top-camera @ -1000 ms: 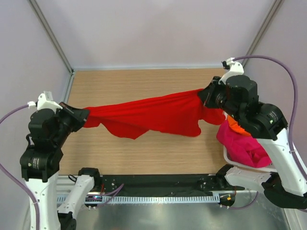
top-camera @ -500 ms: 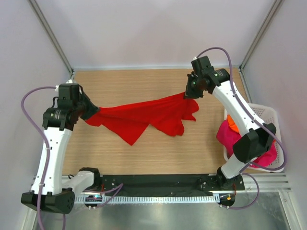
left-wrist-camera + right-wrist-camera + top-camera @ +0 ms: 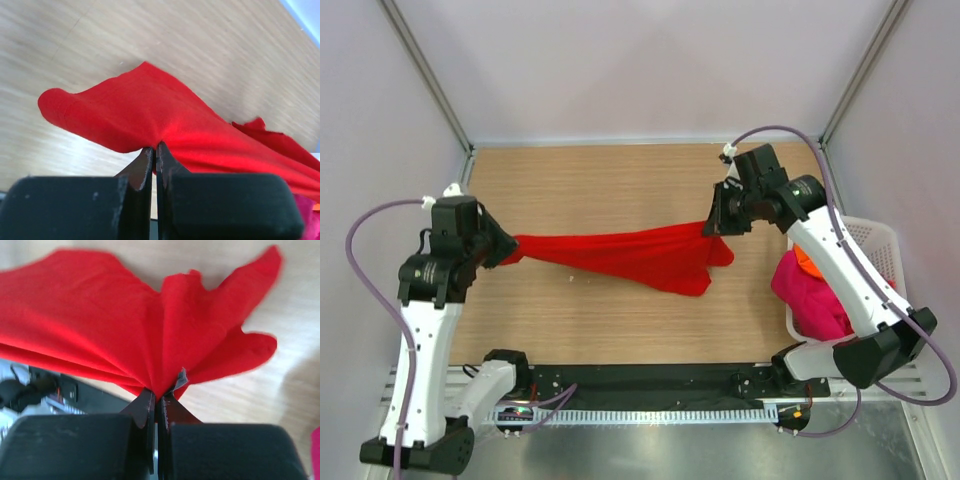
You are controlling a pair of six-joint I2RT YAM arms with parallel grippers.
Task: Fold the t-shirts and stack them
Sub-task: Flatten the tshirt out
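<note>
A bright red t-shirt (image 3: 620, 255) hangs stretched between my two grippers above the wooden table (image 3: 600, 175). My left gripper (image 3: 506, 248) is shut on its left end, the cloth (image 3: 165, 125) pinched between the closed fingertips. The right gripper (image 3: 712, 224) is shut on the shirt's right end, where the fabric (image 3: 150, 340) fans out from the closed jaws with a small grey label (image 3: 180, 377) beside them. A magenta-pink t-shirt (image 3: 812, 298) and an orange one (image 3: 804, 262) lie bunched in the basket at the right.
The white lattice basket (image 3: 875, 240) stands at the table's right edge, under the right arm. Purple cables loop from both wrists. A black rail (image 3: 650, 380) runs along the near edge.
Both grippers have come nearer and lower with the red shirt. It is pulled into a narrower, tauter band, and the hanging flaps have drawn up.
</note>
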